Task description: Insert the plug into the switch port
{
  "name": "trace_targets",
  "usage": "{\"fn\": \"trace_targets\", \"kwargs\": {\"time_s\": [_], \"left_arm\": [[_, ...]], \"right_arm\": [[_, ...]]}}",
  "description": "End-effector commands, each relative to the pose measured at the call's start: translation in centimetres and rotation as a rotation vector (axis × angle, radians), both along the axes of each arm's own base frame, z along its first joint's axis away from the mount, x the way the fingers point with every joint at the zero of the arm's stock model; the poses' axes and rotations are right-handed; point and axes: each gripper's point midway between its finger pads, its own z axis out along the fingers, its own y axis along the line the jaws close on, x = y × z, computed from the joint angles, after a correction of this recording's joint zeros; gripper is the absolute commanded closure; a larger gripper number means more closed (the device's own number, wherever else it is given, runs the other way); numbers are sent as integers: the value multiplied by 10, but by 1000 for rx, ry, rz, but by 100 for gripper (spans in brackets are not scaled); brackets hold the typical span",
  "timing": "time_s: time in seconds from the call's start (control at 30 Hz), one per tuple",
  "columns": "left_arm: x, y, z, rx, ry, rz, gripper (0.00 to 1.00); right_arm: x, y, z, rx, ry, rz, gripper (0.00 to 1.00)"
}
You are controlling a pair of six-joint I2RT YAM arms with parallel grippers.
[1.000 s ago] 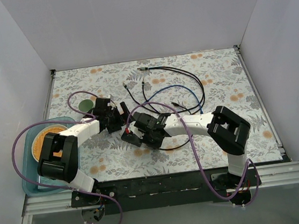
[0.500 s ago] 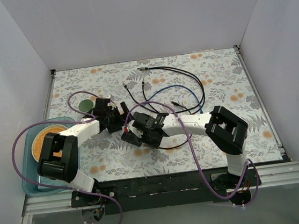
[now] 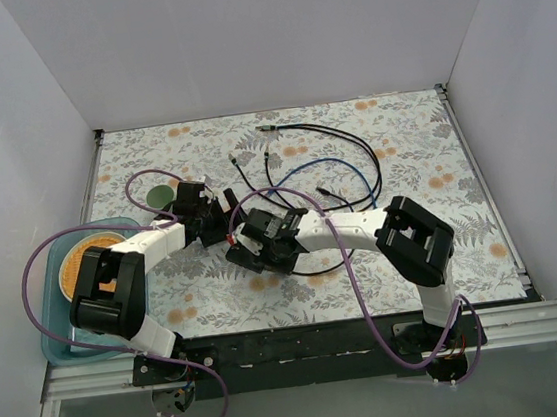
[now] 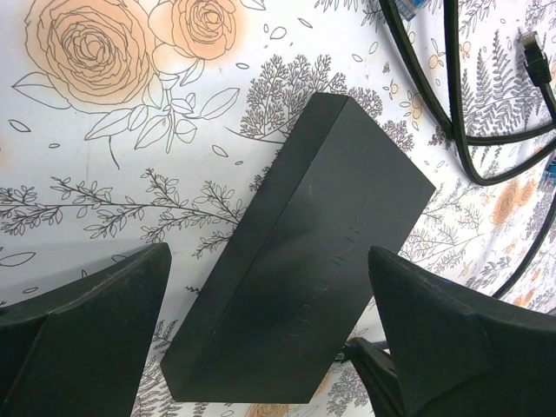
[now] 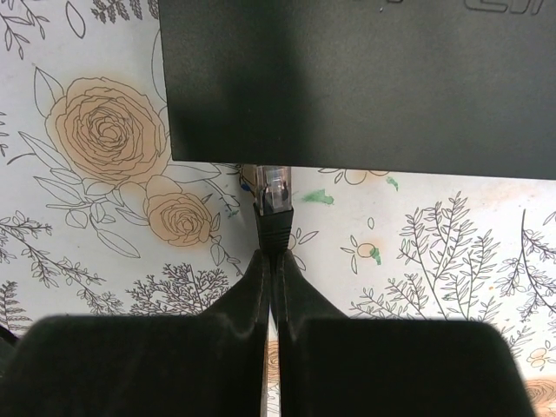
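Note:
The switch is a flat dark grey box (image 4: 304, 261) lying on the floral table; it also shows in the top view (image 3: 238, 261). My left gripper (image 4: 269, 347) is open, with one finger (image 4: 87, 330) on each side of the box's near end; I cannot tell if they touch it. My right gripper (image 5: 271, 256) is shut on the black boot of the plug (image 5: 274, 221). The plug's clear tip sits at the box's long edge (image 5: 356, 78), partly under its rim. The port itself is hidden. In the top view both grippers (image 3: 222, 225) (image 3: 253, 249) meet at the box.
Loose black and blue cables (image 3: 324, 163) lie behind the grippers and show in the left wrist view (image 4: 460, 104). A teal tray (image 3: 59, 334) with an orange-rimmed dish sits at the left edge, a green disc (image 3: 161, 195) beside it. White walls enclose the table.
My right arm has shifted a little left, bringing the plug closer to the box. The left arm has not moved.

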Motion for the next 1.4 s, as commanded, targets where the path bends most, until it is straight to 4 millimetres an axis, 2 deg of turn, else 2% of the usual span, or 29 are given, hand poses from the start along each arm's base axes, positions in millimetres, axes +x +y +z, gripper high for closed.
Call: {"fn": "trace_targets", "kwargs": {"time_s": [0.0,0.4,0.87,1.37], "left_arm": [[-3,-4,3,-25,0,-19,2],[-3,-8,6,-47,2,-26,2],[-4,-11,6,-65,10,-33,2],[-9,-12,10,-88,8,-41,2]], "right_arm": [[6,-2,1,-50,-28,-26,99],[5,3,1,-71,-37,-24,99],[-2,20,6,-12,-5,-27,99],[7,27,5,-44,-11,-93,99]]}}
